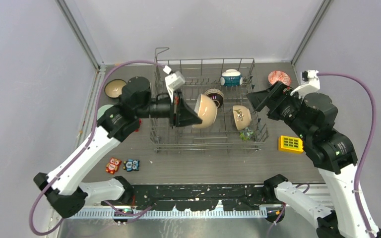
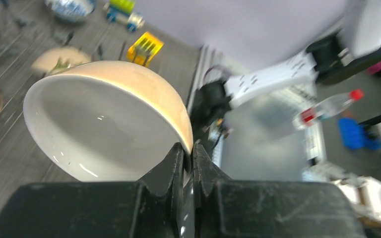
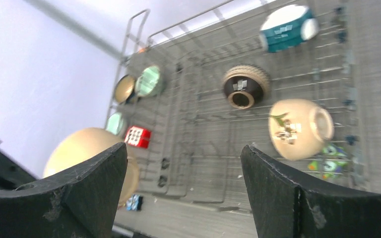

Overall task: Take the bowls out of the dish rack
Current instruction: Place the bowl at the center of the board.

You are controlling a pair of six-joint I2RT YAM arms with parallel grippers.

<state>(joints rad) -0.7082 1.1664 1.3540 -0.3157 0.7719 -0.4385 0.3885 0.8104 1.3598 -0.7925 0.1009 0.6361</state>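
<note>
The grey wire dish rack [image 1: 207, 144] stands mid-table. My left gripper [image 1: 191, 119] is shut on the rim of a plain cream bowl [image 1: 206, 110] and holds it tilted above the rack's left half; the left wrist view shows the rim of that bowl [image 2: 104, 119] pinched between the jaws. In the rack lie a teal-and-white bowl [image 1: 231, 78], a dark brown bowl [image 1: 214, 96] and a cream patterned bowl [image 1: 241, 117]. My right gripper [image 1: 258, 101] is open and empty above the rack's right edge, and the same three bowls show in its wrist view [image 3: 287, 27] [image 3: 245, 87] [image 3: 297, 129].
A red patterned bowl [image 1: 279, 78] sits right of the rack. A brown-rimmed bowl [image 1: 115, 88] and a pale green bowl [image 1: 104, 110] sit left of it. A yellow block [image 1: 290, 143] and two owl figures [image 1: 113, 164] [image 1: 131, 164] lie on the table. A green toy [image 1: 246, 134] is in the rack's corner.
</note>
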